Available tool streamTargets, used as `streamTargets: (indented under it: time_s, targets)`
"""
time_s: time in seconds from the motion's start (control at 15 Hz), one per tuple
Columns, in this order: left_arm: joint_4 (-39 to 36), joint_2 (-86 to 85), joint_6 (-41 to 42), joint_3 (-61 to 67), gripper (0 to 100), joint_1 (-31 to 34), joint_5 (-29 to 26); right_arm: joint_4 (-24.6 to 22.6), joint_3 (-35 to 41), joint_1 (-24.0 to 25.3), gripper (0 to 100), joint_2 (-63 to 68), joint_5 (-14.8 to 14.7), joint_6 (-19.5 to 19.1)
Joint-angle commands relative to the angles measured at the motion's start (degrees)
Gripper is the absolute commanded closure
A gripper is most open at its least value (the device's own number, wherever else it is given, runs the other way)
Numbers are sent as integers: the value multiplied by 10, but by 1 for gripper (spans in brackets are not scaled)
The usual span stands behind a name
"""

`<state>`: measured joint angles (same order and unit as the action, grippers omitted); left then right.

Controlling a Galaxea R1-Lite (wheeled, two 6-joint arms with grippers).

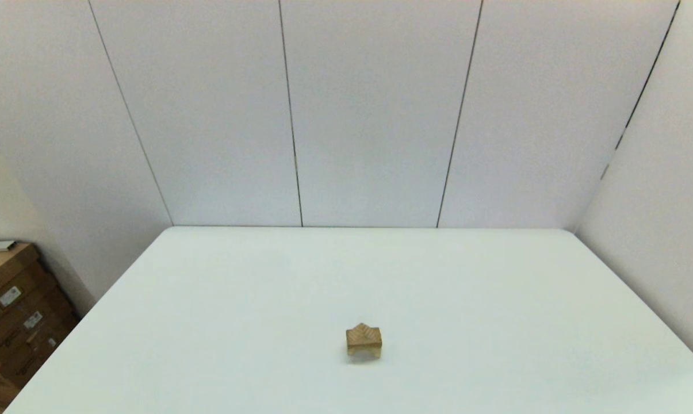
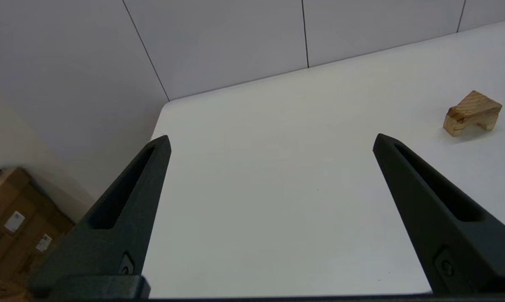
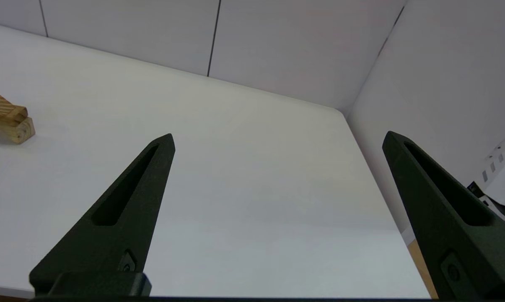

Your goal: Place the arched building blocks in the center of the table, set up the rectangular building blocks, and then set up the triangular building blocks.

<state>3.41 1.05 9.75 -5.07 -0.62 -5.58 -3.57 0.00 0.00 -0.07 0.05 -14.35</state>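
**Block stack mid-table, both grippers empty**

Stack sits on the table [image 1: 208, 299], centre-front: pale arched block [image 2: 466, 121] at the bottom with its notch underneath, grained darker slab [image 2: 476, 102] on it, small peaked wedge [image 1: 362, 329] topping. Left gripper [image 2: 271, 142] and right gripper [image 3: 277, 140] spread wide, well apart from the stack.

I'm seeing a plain white counter [image 1: 496, 299] under pale grey wall panels [image 1: 369, 115] split by thin dark seams. The stacked blocks [image 1: 363, 339] read tan, with diagonal grain stripes on the top faces and a paler piece below. My left gripper [image 2: 271, 140] and right gripper [image 3: 277, 138] are matte black. Brown cardboard boxes [image 1: 12, 310] carry small white labels.
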Motion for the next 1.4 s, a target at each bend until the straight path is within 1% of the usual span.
streamTargets:
  time_s: [0.07,0.2,0.53,0.87,1.2,1.4]
  targets:
    - [-27,-10,-12,51,0,0,29,0,1,0,0,0,0,-1]
    - [-30,-10,-37,51,0,0,29,0,1,0,0,0,0,-1]
    - [-30,-10,-61,51,0,0,37,0,1,0,0,0,0,-1]
    - [-30,-10,-61,51,0,0,37,0,1,0,0,0,0,-2]
    - [-30,-10,-61,51,0,0,37,4,1,0,0,0,7,-23]
    - [-30,-10,-61,51,0,0,37,2,1,0,0,0,7,-24]
